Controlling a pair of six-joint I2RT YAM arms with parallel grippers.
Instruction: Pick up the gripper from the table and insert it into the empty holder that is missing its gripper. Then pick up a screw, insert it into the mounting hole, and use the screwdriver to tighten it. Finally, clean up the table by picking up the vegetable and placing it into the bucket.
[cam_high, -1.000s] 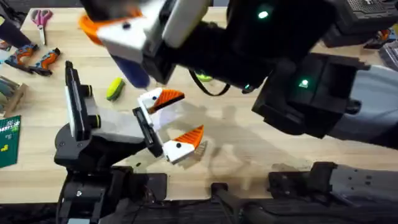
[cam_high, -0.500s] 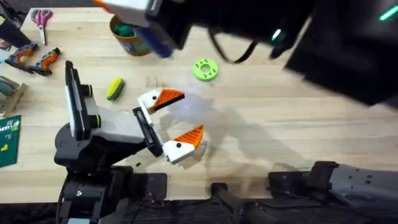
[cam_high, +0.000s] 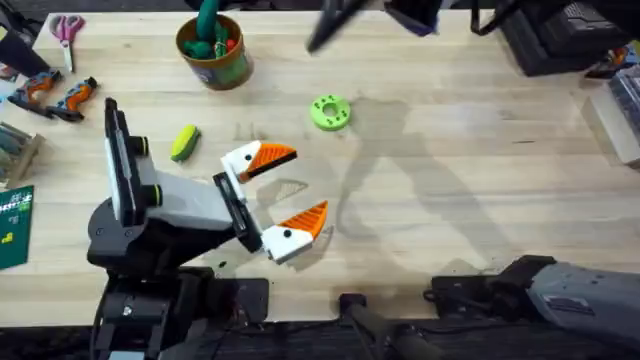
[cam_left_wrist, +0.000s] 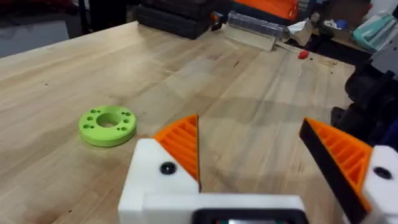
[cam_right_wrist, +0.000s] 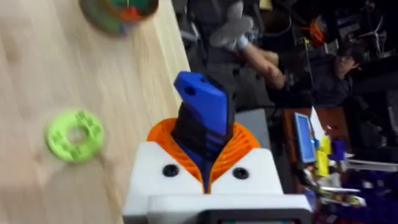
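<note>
My left gripper (cam_high: 298, 190) rests low over the table's middle, open, with nothing between its orange-tipped white fingers (cam_left_wrist: 183, 146). The yellow-green vegetable (cam_high: 185, 142) lies on the wood to its far left. Beyond that, near the far edge, stands the bucket (cam_high: 213, 50) with toy items inside; it also shows as the bucket (cam_right_wrist: 121, 9) in the right wrist view. My right gripper (cam_right_wrist: 202, 149) is shut on the blue screwdriver (cam_right_wrist: 202, 115), raised above the table's far side as a dark blur (cam_high: 400, 15). The loose gripper, the empty holder and the screw are out of view.
A flat green ring disc (cam_high: 330, 112) lies beyond my left gripper, seen again as the disc (cam_left_wrist: 107, 126) and the disc (cam_right_wrist: 74, 135). Scissors (cam_high: 67, 28) and orange-black hand tools (cam_high: 55, 95) sit at the far left. Dark equipment (cam_high: 565, 35) stands at the far right corner.
My right arm, holding the blue screwdriver, has swung from close under the camera toward the table's far side, uncovering the bucket and green disc. The left arm has not moved.
</note>
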